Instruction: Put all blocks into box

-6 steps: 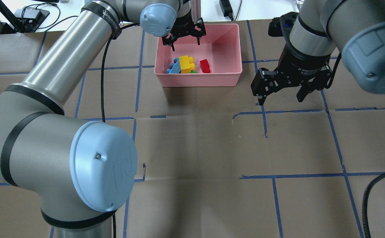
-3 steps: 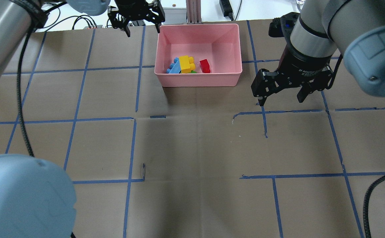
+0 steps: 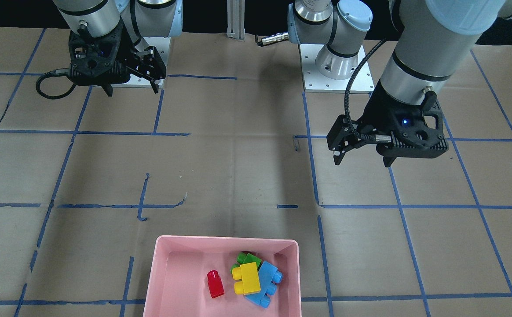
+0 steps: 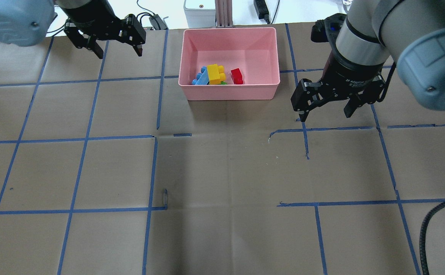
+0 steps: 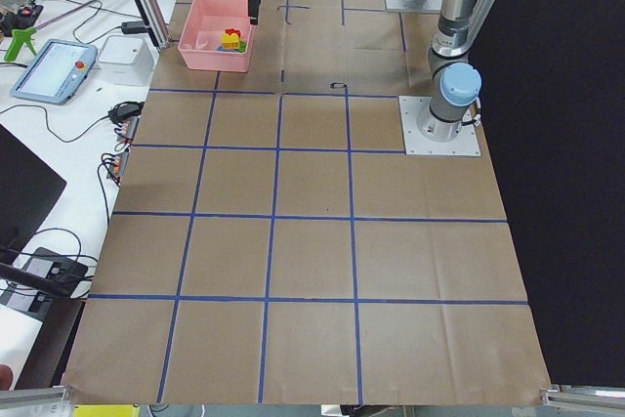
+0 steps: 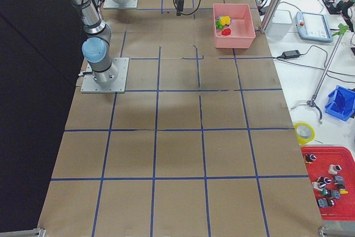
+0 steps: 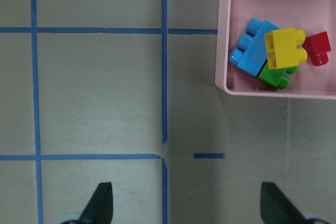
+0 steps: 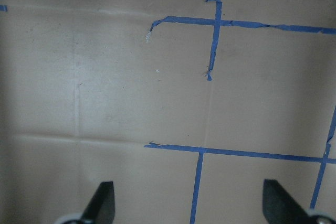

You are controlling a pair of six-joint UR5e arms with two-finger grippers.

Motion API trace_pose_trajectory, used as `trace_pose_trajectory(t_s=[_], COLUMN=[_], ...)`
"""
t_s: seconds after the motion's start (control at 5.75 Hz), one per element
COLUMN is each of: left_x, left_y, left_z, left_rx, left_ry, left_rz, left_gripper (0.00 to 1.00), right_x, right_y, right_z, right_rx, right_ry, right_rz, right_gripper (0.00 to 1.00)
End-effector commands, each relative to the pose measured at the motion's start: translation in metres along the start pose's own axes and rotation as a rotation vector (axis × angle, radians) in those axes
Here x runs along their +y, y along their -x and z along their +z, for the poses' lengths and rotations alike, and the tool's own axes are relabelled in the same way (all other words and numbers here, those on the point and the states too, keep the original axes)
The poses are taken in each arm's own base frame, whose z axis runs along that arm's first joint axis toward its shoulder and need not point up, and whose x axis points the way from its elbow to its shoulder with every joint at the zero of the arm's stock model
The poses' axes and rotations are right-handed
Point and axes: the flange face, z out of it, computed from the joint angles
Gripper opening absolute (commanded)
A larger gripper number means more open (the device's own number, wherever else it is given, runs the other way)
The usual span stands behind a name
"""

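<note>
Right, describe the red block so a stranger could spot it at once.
Find the pink box at the far edge of the table. Inside, the yellow block, blue block and green block are heaped together; the red block sits alone beside them, smallest, with one stud.

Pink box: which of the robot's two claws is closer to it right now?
Left. The left gripper hovers off the near left corner of the pink box; the right gripper hangs farther back on the other side.
</note>
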Motion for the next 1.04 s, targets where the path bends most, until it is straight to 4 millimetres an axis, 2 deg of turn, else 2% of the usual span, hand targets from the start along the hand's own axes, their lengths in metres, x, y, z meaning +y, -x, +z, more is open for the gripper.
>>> trace_pose_trajectory(t_s=[0.0, 0.17, 0.87], left_x=[0.047, 0.061, 0.060], left_y=[-0.001, -0.001, -0.002], left_z=[-0.006, -0.004, -0.008], left_rx=[-0.001, -0.002, -0.003], left_ry=[0.008, 0.015, 0.006], left_rz=[0.027, 0.027, 0.029], left_gripper=[1.00, 1.00, 1.00], right_x=[0.000, 0.000, -0.004], right_y=[0.000, -0.002, -0.006], right_z=[0.000, 0.001, 0.004], right_rx=[0.002, 0.018, 0.056], right_ry=[0.000, 0.003, -0.025], right_rz=[0.008, 0.007, 0.006], right_gripper=[1.00, 1.00, 1.00])
